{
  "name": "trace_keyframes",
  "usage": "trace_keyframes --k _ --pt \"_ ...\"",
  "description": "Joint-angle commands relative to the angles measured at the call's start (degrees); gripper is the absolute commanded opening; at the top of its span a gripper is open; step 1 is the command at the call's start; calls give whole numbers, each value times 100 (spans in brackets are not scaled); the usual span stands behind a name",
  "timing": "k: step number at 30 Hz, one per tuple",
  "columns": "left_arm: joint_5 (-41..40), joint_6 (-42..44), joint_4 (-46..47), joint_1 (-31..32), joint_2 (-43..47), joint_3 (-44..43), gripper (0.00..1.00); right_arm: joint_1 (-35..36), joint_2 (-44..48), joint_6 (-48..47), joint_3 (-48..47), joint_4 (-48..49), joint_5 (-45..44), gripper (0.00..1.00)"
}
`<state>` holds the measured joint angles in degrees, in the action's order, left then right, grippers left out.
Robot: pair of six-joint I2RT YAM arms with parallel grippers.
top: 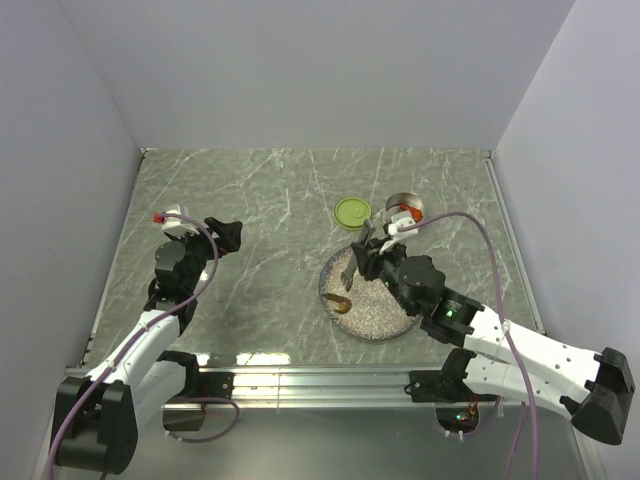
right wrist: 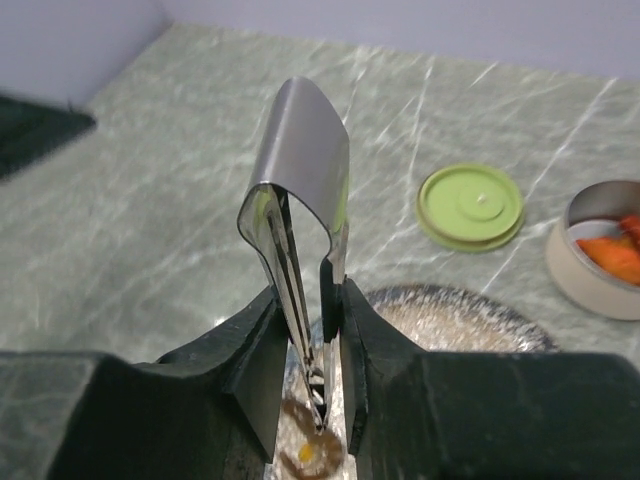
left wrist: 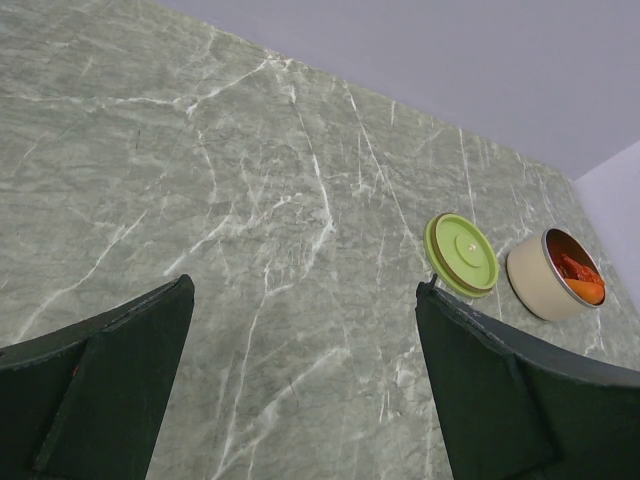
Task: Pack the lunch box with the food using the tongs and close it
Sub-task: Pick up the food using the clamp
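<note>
1. Right gripper (right wrist: 308, 325) fills the bottom of its wrist view. Both dark fingers are clamped on the two slender arms of the tongs (right wrist: 298, 150) and press them almost together. The bent steel joint stands up above the fingers, and the tips point down toward the plate.
2. Marbled grey-green table (top: 260, 300), with pale walls on three sides, carries everything else.
3. Speckled grey plate (top: 385, 322) lies on the right half of the table, directly beneath the right gripper.
4. Left gripper (top: 232, 234) is on the left side of the table, well apart from the plate. Its jaws are spread wide with nothing held (only marble shows between the fingers in its wrist view).
5. Round steel lunch box (top: 404, 208) stands upright just past the plate's far right rim, uncovered. Orange and red pieces (left wrist: 578, 278) of food lie inside it. It is near the right gripper but not touching it.
6. Lime-green lid (top: 352, 212) lies flat on the table just beside the lunch box, on its left and past the plate's far rim.
7. Curved brown piece (top: 340, 303) of food lies on the left part of the plate. The tongs' tips are right at it (the wrist view blurs there), and I cannot tell whether they touch or pinch it.
</note>
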<state>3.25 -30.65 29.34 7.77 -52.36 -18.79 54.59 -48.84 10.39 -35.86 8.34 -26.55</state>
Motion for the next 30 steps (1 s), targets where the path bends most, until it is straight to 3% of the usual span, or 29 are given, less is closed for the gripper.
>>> trace_keyframes --k 1,10,21,30 --pt "97 60 291 32 33 -55 99 -18 50 -151 324 633 632 34" --pt "97 60 291 32 -11 -73 99 -18 -161 -749 597 1432 1300 41" --pt "106 68 300 32 -11 -73 99 -150 -328 -1303 606 1592 2583 42" --pt "106 51 300 32 -2 -64 99 -800 -152 -1347 931 1908 3892 42"
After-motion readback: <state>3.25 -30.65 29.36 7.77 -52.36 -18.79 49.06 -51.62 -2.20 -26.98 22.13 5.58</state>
